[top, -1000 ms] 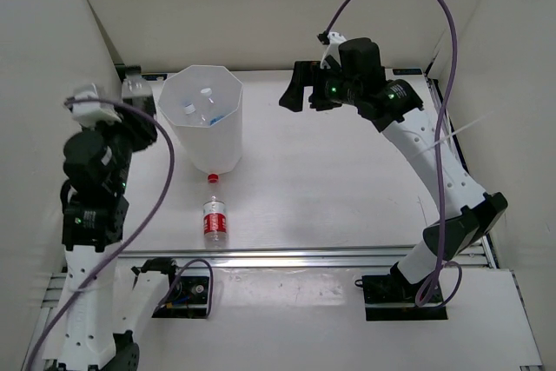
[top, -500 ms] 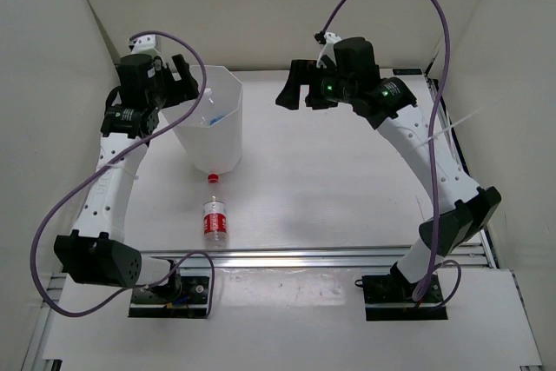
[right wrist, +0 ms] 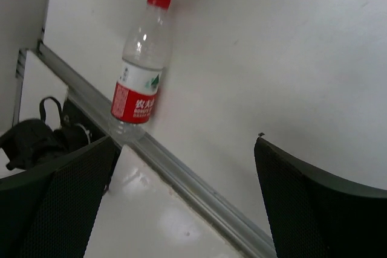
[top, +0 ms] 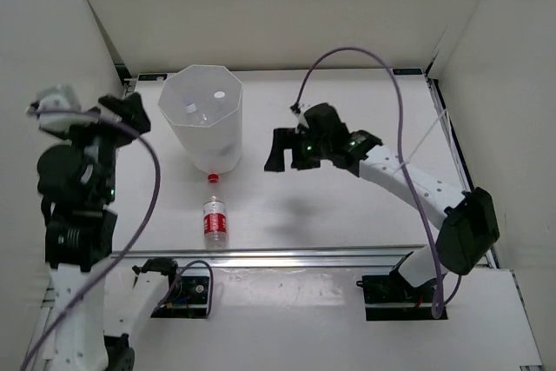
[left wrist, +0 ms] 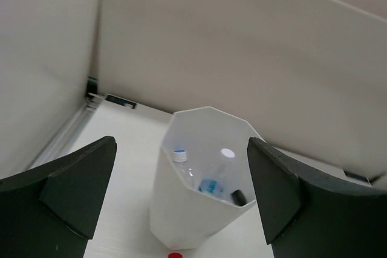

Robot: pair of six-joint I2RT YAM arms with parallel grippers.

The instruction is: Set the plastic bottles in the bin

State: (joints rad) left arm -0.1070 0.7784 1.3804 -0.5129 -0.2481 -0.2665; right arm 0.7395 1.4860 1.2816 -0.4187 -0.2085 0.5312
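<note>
The bin (top: 201,128) stands at the back left of the table, tall, white and translucent. In the left wrist view the bin (left wrist: 193,216) holds three plastic bottles: a blue-capped one (left wrist: 179,156), a blue-labelled one (left wrist: 212,185) and a dark-capped one (left wrist: 237,197). A red-labelled, red-capped bottle (top: 214,216) lies on the table just in front of the bin. My left gripper (top: 129,115) hangs open and empty, left of the bin and above it (left wrist: 180,143). My right gripper (top: 287,152) is open and empty over the table's middle, with the red-labelled bottle (right wrist: 138,86) ahead to its left (right wrist: 184,143).
A metal rail (top: 304,256) runs along the table's near edge, close in front of the lying bottle's base. White walls enclose the left, back and right sides. Cables and a mount (right wrist: 36,140) sit beyond the rail.
My left gripper carried a clear bottle to the bin's rim, opened, and pulled back left and up. My right arm came down from the back toward the table's middle.
</note>
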